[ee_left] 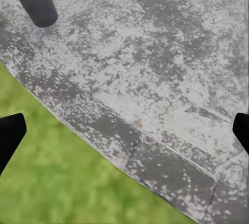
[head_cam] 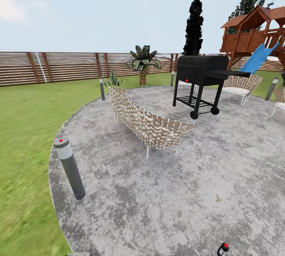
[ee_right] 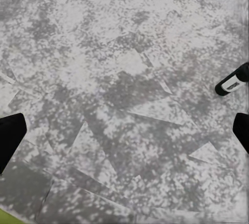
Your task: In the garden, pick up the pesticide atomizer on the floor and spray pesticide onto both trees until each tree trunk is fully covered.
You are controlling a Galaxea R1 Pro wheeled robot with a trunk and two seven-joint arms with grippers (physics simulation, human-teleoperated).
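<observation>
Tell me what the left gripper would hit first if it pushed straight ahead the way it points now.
Most likely the paving near its curved edge: the left gripper is open and empty, aimed at bare stone beside the grass. Depth is unclear.

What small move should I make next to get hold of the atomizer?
Probably tilt the head down and roll forward a little. The pesticide atomizer lies on the paving at the head view's bottom edge, right of centre, its red top and part of its black body showing. The right gripper hangs open over bare paving, so it seems the nearer hand.
</observation>
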